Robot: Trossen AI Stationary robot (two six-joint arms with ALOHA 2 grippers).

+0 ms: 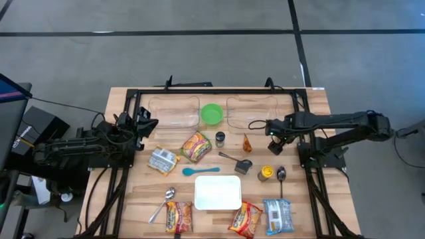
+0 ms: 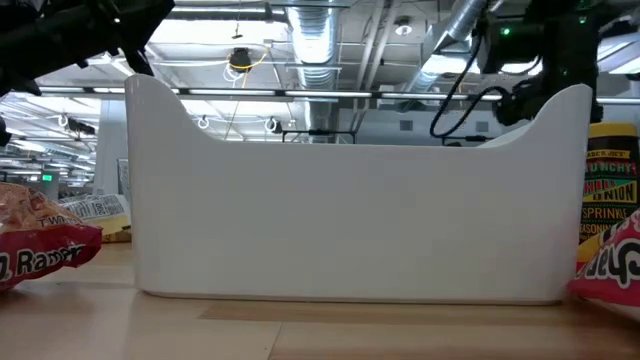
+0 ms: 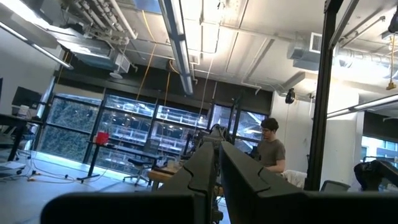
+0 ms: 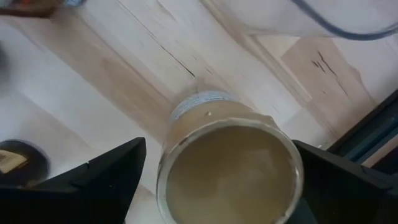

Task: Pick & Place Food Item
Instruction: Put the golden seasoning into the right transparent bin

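A round jar with a tan top and a pale label (image 4: 227, 168) stands upright on the wooden table, seen from above in the right wrist view. My right gripper (image 4: 224, 186) points down over it, open, one finger showing on each side of the jar without touching it. From above, this gripper (image 1: 273, 137) covers the jar, at the table's right of middle. My left gripper (image 3: 217, 177) is shut on nothing and raised at the table's left side (image 1: 143, 126), aimed out into the room.
A white tub (image 1: 218, 192) sits near the front. Noodle packets (image 1: 196, 147) (image 1: 178, 216) (image 1: 245, 219), a blue packet (image 1: 278, 216), a yellow can (image 1: 265, 173), a dark jar (image 1: 220, 138), spoons and a green bowl (image 1: 212, 113) between two clear trays lie around.
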